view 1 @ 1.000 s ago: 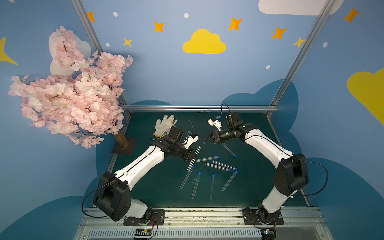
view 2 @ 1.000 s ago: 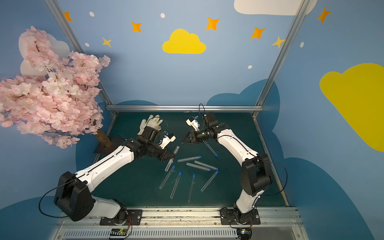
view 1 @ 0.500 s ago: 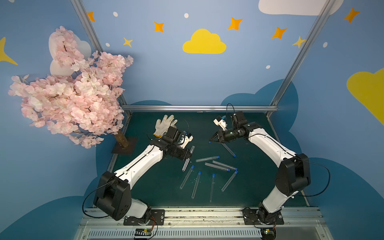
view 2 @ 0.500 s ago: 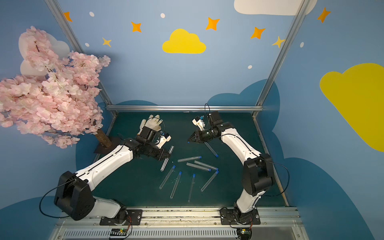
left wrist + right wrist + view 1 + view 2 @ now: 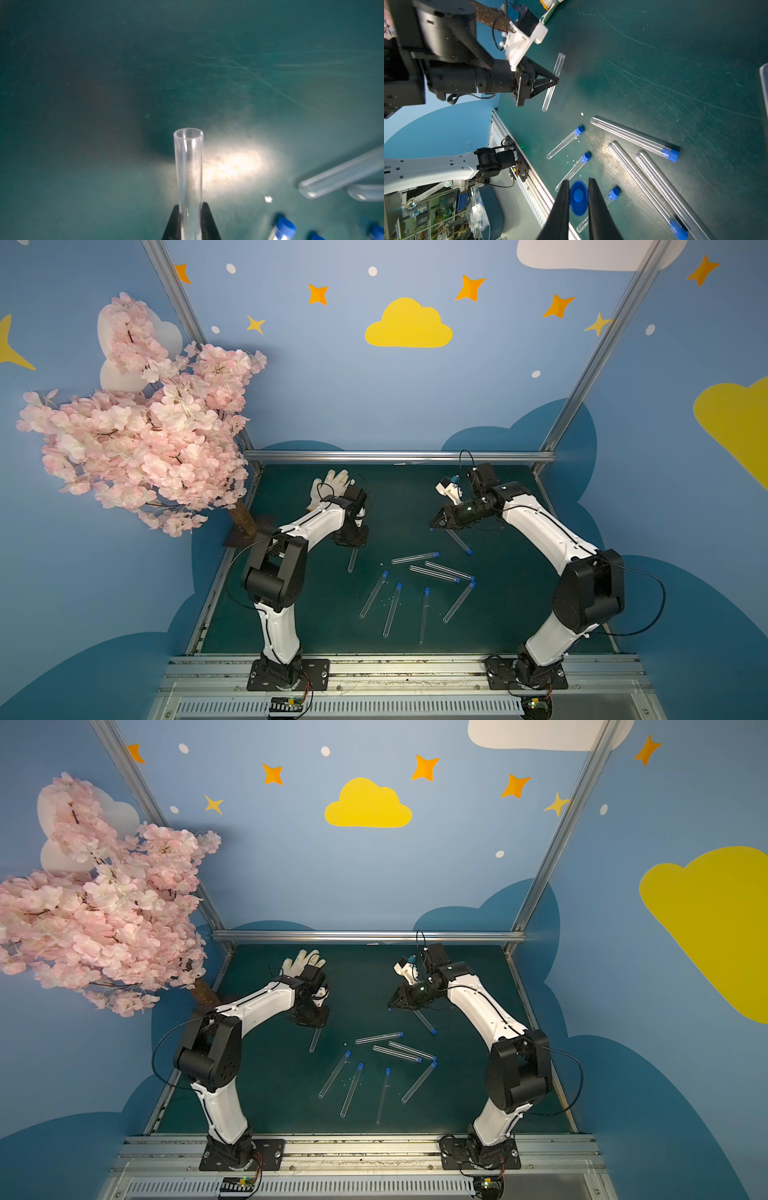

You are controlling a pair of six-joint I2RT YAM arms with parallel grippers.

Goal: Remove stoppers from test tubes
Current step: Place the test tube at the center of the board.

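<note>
My left gripper (image 5: 353, 542) (image 5: 314, 1022) is shut on a clear test tube (image 5: 352, 561) (image 5: 188, 166) held tilted just above the green mat; its mouth is open, with no stopper in it. In the right wrist view the same left gripper (image 5: 555, 80) pinches that tube (image 5: 559, 62) at mid-length. My right gripper (image 5: 432, 526) (image 5: 578, 180) hovers above the mat to the right, shut on a small blue stopper (image 5: 578, 197). Several more test tubes (image 5: 415, 558) (image 5: 379, 1038) with blue stoppers (image 5: 385, 573) lie scattered on the mat between the arms.
A white glove (image 5: 328, 485) lies at the back, behind the left wrist. A pink blossom tree (image 5: 137, 439) stands off the mat's left edge. One stoppered tube (image 5: 458, 540) lies right under the right gripper. A metal rail (image 5: 399, 456) bounds the back.
The two grippers have drawn apart: the left one carried its tube to the left, the right one moved right with the stopper. The tubes on the mat lie as before.
</note>
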